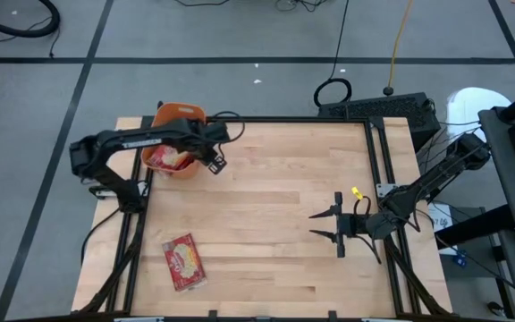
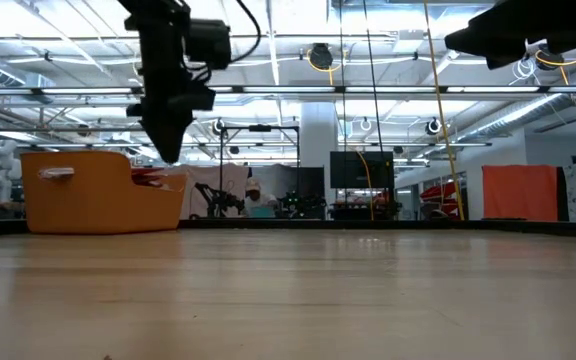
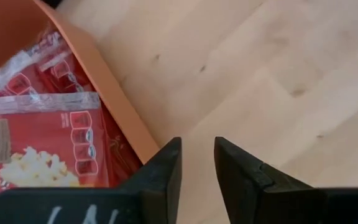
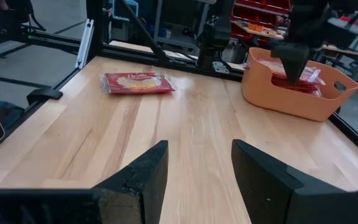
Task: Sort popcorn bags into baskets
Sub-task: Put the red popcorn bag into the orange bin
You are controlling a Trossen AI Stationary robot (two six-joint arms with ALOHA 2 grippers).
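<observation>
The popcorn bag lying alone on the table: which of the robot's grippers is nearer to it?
Left. The left gripper hangs beside the orange basket, up-table from the lone popcorn bag; the right gripper waits farther off across the table.

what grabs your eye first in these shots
The small orange plastic tub at the table's far left corner, with red popcorn packets piled inside. The left tool hangs beside its rim, holding nothing. One flat red popcorn packet lies alone on the pale wooden table near the front left.
</observation>
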